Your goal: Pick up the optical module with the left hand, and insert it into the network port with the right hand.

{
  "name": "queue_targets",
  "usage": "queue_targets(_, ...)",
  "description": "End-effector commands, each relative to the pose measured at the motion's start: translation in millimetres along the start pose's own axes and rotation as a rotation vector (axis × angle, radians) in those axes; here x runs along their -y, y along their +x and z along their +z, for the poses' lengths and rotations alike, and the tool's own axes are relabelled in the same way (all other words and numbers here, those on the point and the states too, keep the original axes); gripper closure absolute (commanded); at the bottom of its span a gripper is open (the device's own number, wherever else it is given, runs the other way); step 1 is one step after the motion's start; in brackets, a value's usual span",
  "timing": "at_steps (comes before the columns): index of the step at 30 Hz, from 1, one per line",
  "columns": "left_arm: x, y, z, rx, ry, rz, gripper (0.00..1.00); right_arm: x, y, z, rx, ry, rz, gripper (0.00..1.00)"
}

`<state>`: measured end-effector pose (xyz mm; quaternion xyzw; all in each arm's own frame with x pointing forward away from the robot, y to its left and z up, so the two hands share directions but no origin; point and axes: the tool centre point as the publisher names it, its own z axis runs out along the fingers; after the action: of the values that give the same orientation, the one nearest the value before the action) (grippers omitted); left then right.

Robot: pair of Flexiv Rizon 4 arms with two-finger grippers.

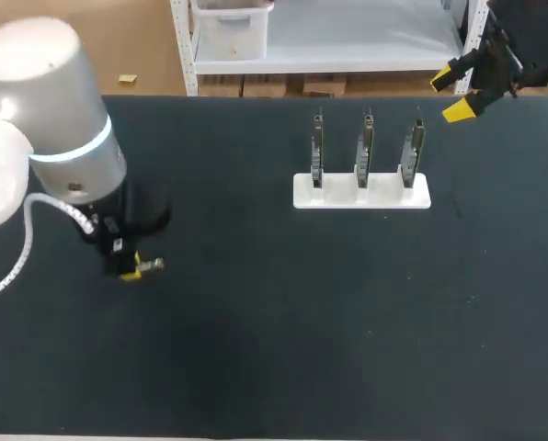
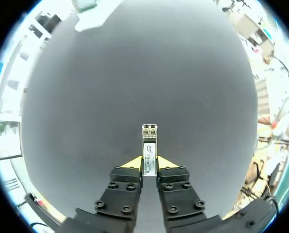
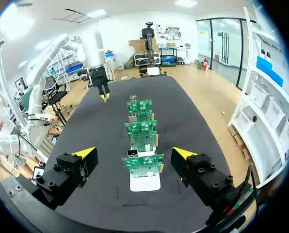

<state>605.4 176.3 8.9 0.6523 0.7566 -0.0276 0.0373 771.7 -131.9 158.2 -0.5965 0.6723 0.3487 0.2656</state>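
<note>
The left gripper [image 2: 150,165] has its two fingers drawn in almost together, pinching the optical module [image 2: 150,144] from both sides at its rear end. The module's long axis runs straight out along the fingers, with its open, socketed end pointing away from the gripper over the dark table [image 2: 144,73]. The left wrist view shows this grip plainly. In the head view the left gripper [image 1: 132,267] sits low over the table's left part, and only a small silvery tip of the module [image 1: 153,265] pokes out, pointing toward the table's right side.

The right gripper [image 3: 134,154] is spread wide and holds nothing. Ahead of it, three green circuit boards [image 3: 141,130] stand upright in a row on a white holder [image 3: 145,183]. The small metal cage at the nearest board's edge is probably the network port [image 3: 130,153]. From above, the right gripper [image 1: 450,95] hangs at the table's far right edge, apart from the holder [image 1: 361,194].
</note>
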Motion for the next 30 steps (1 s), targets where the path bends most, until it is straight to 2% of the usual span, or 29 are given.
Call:
queue_targets(1, -12.6, -1.6, -38, 0.169, -0.085, -0.03, 1.0, 0, 0, 0, 0.0, 0.0, 0.0, 0.0)
queue_targets(6, -55.9, -24.2, -90, 0.502, -0.19, -0.102, 1.0, 0, 0, 0, 0.0, 0.0, 0.0, 0.0)
queue_targets(9, -88.4, -46.1, -117, 0.702, -0.236, -0.111, 1.0, 0, 0, 0, 0.0, 0.0, 0.0, 0.0)
queue_targets(10, -95.4, -53.0, -123, 0.739, -0.239, -0.112, 1.0, 0, 0, 0, 0.0, 0.0, 0.0, 0.0)
queue_targets(12, -117.9, -81.2, -141, 0.82, -0.246, -0.067, 1.0, 0, 0, 0, 0.0, 0.0, 0.0, 0.0)
queue_targets(15, -141.5, -118.6, -160, 0.892, -0.252, 0.004, 1.0, 0, 0, 0, 0.0, 0.0, 0.0, 0.0)
queue_targets(18, -163.8, -170.0, -182, 1.002, -0.233, 0.091, 1.0, 0, 0, 0, 0.0, 0.0, 0.0, 0.0)
queue_targets(19, -166.8, -180.0, -186, 1.032, -0.22, 0.105, 1.0, 0, 0, 0, 0.0, 0.0, 0.0, 0.0)
queue_targets(22, -175.5, -230.3, -200, 1.113, -0.175, 0.191, 1.0, 0, 0, 0, 0.0, 0.0, 0.0, 0.0)
queue_targets(25, -177.6, -269.5, -207, 1.153, -0.136, 0.253, 1.0, 0, 0, 0, 0.0, 0.0, 0.0, 0.0)
queue_targets(27, -177.7, -291.4, -208, 1.16, -0.117, 0.23, 1.0, 0, 0, 0, 0.0, 0.0, 0.0, 0.0)
queue_targets(30, -172.4, -321.9, -207, 1.221, -0.05, 0.233, 1.0, 0, 0, 0, 0.0, 0.0, 0.0, 0.0)
